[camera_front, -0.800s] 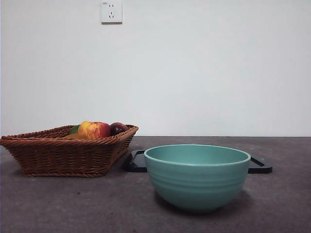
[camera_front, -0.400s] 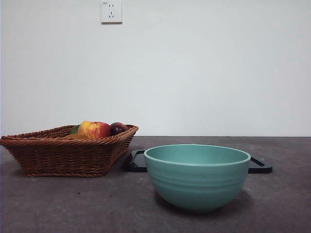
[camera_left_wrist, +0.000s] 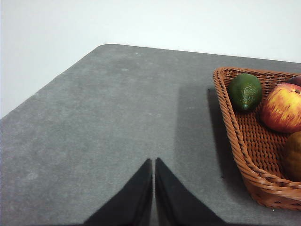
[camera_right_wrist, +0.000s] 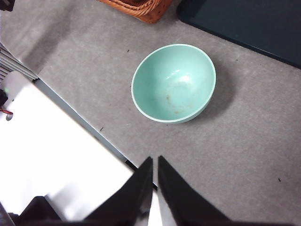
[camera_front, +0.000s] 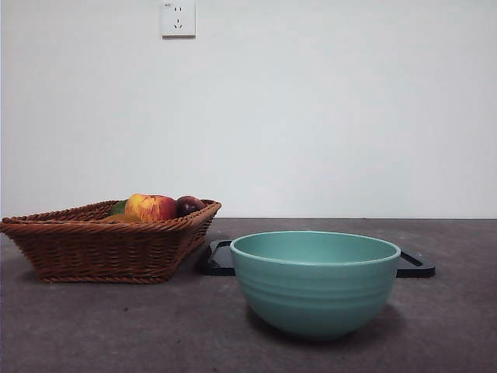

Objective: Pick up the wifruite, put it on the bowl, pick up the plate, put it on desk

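Note:
The orange-brown wifruite lies in the wicker basket, cut off by the picture's edge in the left wrist view. The teal bowl stands empty on the desk; it also shows in the right wrist view. A dark flat plate with handles lies right behind the bowl. My left gripper is shut and empty over bare desk beside the basket. My right gripper is shut and empty, high over the desk's edge, apart from the bowl. Neither gripper shows in the front view.
The brown wicker basket stands left of the bowl and holds a red-yellow apple, a dark purple fruit and a green fruit. A white surface lies beyond the desk's edge. A white wall stands behind the desk.

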{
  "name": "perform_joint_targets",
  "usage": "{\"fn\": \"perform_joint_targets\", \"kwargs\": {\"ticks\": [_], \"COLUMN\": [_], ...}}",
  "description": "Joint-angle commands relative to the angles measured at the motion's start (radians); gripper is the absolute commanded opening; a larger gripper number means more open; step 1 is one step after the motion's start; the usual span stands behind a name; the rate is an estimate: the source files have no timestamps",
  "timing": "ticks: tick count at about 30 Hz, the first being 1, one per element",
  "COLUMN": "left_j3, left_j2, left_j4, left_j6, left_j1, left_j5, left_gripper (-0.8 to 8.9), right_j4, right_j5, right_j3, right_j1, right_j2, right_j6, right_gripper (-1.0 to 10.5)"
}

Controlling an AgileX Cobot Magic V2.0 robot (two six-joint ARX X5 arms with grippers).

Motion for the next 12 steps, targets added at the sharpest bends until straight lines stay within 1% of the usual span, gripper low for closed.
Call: {"fn": "perform_joint_targets", "kwargs": {"ticks": [1, 12], "left_j3": [-0.021, -0.020], "left_j2": [-0.002, -0.002], "left_j4": [-0.006, -0.006], "left_j6": [-0.004, -0.004], "left_j1": [0.003, 0.003], "left_j5": [-0.002, -0.002], "left_gripper": [0.07, 0.07], "right_j4": [0.004, 0.004], "right_j5": [0.002, 0.003], "right_j3": [0.018, 0.018], "right_j1": [0.009, 0.009], "right_j2": [0.003, 0.003], "right_j6": [-0.005, -0.012], "right_gripper": [0.1, 0.1]}}
